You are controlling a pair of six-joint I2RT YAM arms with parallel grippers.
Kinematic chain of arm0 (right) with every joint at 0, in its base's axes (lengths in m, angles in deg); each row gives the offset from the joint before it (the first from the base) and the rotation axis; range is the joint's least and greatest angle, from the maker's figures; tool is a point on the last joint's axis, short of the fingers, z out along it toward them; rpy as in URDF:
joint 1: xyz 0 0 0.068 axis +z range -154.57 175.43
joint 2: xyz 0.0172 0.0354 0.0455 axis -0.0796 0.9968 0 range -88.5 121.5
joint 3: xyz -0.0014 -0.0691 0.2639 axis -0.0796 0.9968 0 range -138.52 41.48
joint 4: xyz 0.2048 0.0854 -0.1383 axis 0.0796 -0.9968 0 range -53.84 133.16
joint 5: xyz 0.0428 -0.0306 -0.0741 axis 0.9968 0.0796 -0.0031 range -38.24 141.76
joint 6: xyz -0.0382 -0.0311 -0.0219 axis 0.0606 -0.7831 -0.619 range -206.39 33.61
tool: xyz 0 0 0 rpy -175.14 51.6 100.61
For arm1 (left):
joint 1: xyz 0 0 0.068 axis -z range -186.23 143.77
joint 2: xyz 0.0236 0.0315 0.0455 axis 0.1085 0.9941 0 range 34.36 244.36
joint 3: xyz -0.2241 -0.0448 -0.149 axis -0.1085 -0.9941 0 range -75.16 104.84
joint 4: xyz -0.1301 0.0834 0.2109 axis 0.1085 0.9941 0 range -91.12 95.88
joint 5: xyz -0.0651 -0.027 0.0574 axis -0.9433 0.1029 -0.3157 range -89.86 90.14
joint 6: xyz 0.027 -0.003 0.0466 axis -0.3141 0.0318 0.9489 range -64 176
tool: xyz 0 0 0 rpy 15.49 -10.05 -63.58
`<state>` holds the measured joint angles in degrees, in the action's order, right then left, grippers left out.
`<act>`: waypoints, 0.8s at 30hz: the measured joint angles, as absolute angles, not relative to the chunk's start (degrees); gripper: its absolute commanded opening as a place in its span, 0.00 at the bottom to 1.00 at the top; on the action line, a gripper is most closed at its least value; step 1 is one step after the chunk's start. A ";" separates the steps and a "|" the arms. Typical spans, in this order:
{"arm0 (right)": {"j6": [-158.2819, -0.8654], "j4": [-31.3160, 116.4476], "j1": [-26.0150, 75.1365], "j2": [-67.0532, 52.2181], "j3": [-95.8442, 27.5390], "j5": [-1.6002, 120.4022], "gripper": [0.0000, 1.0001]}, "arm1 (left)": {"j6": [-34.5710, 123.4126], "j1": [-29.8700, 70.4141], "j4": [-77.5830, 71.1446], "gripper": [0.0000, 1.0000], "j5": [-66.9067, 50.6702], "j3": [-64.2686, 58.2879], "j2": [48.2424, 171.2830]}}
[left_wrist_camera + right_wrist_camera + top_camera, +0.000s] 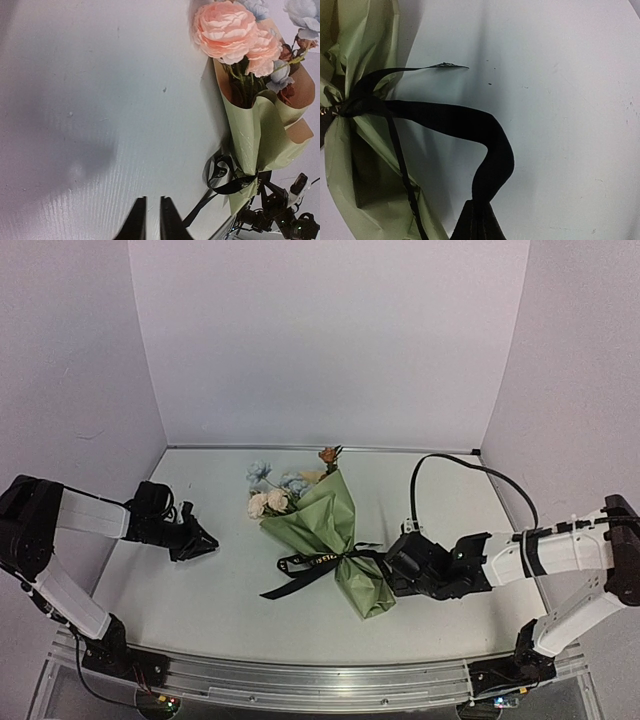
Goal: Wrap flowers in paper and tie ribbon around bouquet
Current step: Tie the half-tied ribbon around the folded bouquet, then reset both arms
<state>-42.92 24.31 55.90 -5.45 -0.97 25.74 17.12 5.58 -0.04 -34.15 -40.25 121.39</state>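
Note:
The bouquet (330, 530) lies on the table's middle: olive-green paper (345, 510) in a cone, with blue, cream and orange flowers (275, 495) poking out at the far-left end. A black ribbon (310, 565) is tied round its narrow waist, one tail trailing left. My right gripper (392, 565) sits just right of the knot, shut on the other ribbon tail (450, 120), which arcs from the knot into my right gripper (480, 205). My left gripper (205, 542) hovers well left of the bouquet; in its wrist view the left gripper (152, 200) shows a narrow empty gap between its fingers.
White walls close in the table on three sides. A metal rail (320, 685) runs along the near edge. A black cable (450, 465) loops above the right arm. The right arm's end (280, 215) shows beyond the bouquet in the left wrist view.

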 measured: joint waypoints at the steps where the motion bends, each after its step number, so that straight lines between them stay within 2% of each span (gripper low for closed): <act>1: -42.96 23.74 55.90 -5.45 -1.01 25.74 0.02 | 17.31 6.05 0.00 0.27 -34.16 -40.24 121.12; 8: -42.81 20.10 55.97 -4.60 -3.28 28.53 0.00 | 18.45 11.34 1.53 0.36 -32.71 -37.48 120.68; 16: -40.75 22.06 62.58 9.44 -19.51 36.55 0.00 | 18.46 12.99 1.43 0.36 -31.59 -35.76 120.68; 21: -40.43 23.21 65.93 13.39 -25.95 41.47 0.00 | 18.48 12.97 1.71 0.37 -31.10 -35.76 120.68; 24: -40.49 23.15 66.22 13.27 -27.03 42.08 0.07 | 18.45 12.97 1.69 0.39 -31.10 -35.76 120.68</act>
